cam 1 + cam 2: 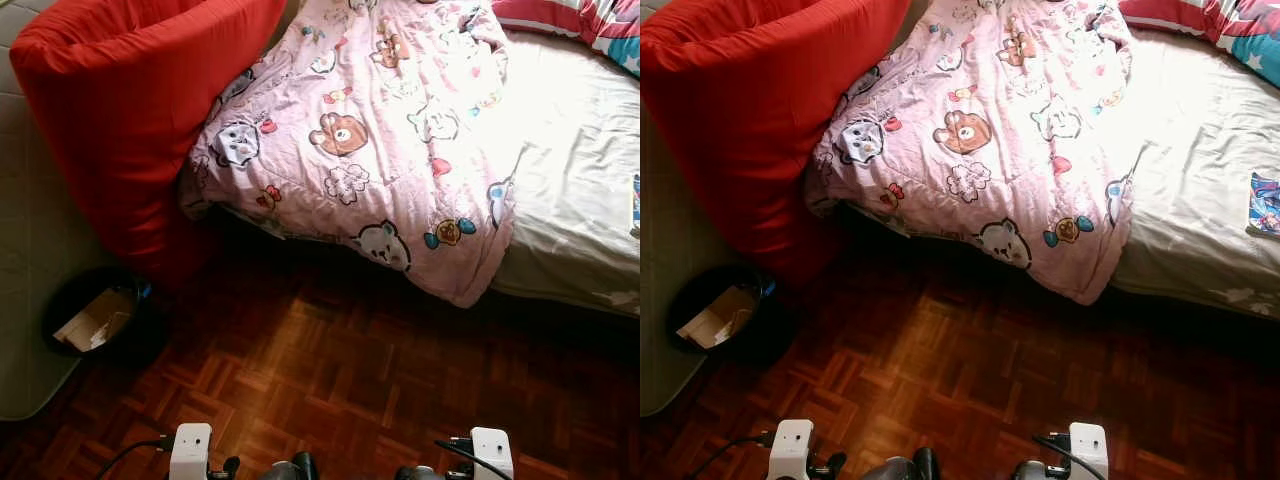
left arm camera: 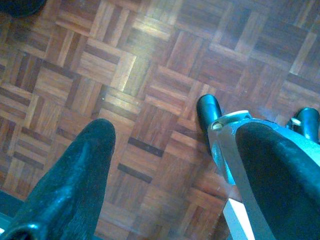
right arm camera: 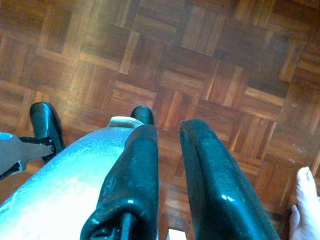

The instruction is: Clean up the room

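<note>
We look down from our head camera at a bed [image 1: 580, 190] with a pale sheet, standing across a dark wooden parquet floor [image 1: 350, 370]. A pink quilt [image 1: 370, 130] printed with cartoon bears and other animals lies crumpled over the bed's left part and hangs over its near edge. To the left of the quilt, a large red cushion [image 1: 130, 110] stands upright, touching the quilt and leaning toward the bed's corner. Just below the cushion, on the floor at the left, sits a small black waste bin [image 1: 95, 320] holding what looks like paper or cardboard. At the far right of the bed we see a striped pillow [image 1: 1210, 20] at the top and a small colourful item [image 1: 1265, 203] lying on the sheet near the edge; we cannot tell what it is.

Both our arms hang low. Our left gripper [image 2: 175, 165] points down at the parquet with its two black fingers spread well apart, holding nothing. Our right gripper [image 3: 170, 170] also points at the floor, its fingers close together with a narrow gap between them, holding nothing. A person's bare foot [image 3: 305, 210] rests on the floor near it.
</note>
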Tool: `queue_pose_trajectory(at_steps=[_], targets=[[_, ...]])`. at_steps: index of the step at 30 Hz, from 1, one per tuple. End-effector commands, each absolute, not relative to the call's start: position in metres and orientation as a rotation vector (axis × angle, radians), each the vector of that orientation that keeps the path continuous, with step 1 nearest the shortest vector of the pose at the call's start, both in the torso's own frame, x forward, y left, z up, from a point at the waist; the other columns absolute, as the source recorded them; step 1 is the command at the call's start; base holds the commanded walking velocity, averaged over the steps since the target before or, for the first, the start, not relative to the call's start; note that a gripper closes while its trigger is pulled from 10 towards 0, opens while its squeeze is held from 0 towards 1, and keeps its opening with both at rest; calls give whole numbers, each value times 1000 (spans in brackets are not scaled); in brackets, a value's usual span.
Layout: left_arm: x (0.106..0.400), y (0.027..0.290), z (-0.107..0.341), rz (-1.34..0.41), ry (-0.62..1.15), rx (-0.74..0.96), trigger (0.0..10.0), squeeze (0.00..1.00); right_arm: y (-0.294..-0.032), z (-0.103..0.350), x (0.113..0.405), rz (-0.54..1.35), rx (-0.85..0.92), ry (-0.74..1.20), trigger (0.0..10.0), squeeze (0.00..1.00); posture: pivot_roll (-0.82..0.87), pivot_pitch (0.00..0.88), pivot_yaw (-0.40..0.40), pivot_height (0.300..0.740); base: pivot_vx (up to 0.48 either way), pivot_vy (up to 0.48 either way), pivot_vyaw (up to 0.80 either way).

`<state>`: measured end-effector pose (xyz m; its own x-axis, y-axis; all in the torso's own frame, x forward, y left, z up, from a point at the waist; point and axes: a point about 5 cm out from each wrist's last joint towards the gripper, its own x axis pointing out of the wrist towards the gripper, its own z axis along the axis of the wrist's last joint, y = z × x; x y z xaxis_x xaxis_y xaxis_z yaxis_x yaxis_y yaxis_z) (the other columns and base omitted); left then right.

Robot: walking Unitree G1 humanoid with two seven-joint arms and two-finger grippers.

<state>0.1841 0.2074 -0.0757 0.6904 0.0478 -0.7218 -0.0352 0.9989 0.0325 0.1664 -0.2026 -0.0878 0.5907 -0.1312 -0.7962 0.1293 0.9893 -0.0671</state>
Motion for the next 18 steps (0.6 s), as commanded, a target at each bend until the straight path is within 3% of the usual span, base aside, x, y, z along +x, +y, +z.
queue_pose_trajectory(at_steps=[1, 18], targets=[[172, 212, -81, 59, 853, 18, 10000, 0, -196, -93, 158, -128, 1, 955, 10000, 0, -59, 178, 105, 740, 281, 0, 0], [174, 212, -80, 59, 849, 17, 10000, 0, -197, -92, 158, -130, 2, 946, 10000, 0, -57, 182, 104, 740, 303, 0, 0]])
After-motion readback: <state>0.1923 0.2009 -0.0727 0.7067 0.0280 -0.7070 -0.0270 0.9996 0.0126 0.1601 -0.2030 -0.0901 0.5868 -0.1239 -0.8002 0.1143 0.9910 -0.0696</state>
